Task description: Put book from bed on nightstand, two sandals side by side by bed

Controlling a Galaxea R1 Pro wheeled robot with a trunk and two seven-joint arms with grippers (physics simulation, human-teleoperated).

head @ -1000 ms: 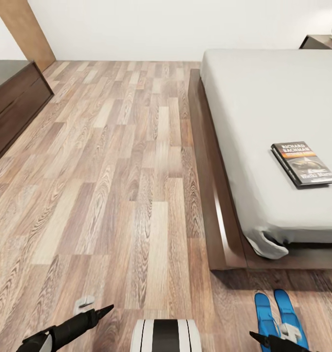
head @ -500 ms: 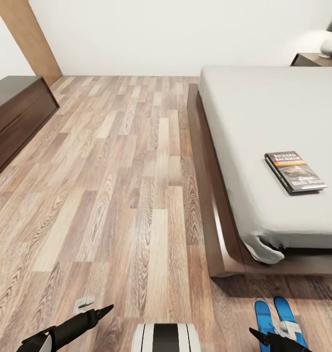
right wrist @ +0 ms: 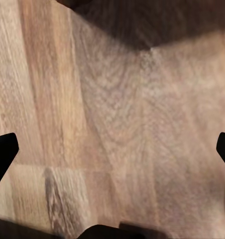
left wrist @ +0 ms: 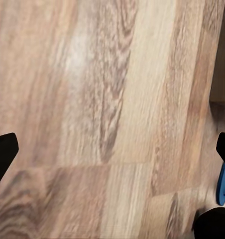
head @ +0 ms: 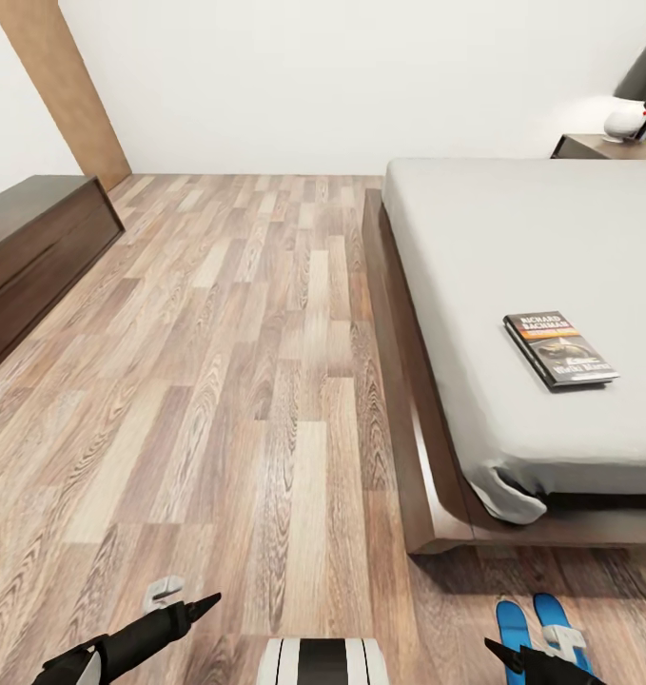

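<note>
Wood-plank floor (head: 218,381), grey bed (head: 551,247) with book (head: 558,348); both hands wide, empty.

The bed (head: 551,247) sits at two o'clock, its foot end nearest, and the book (head: 559,348) lies on the mattress near that end, toward the right. Beyond the bed's far corner, at one o'clock, stands the nightstand (head: 589,146) with a lamp (head: 635,95) on top. The two sandals (head: 541,628) lie side by side on the floor (head: 246,381) at two o'clock, just past the bed's foot. A long cabinet (head: 37,257) stands against the left wall at ten o'clock, with a wall panel (head: 70,90) behind it at eleven.
</note>
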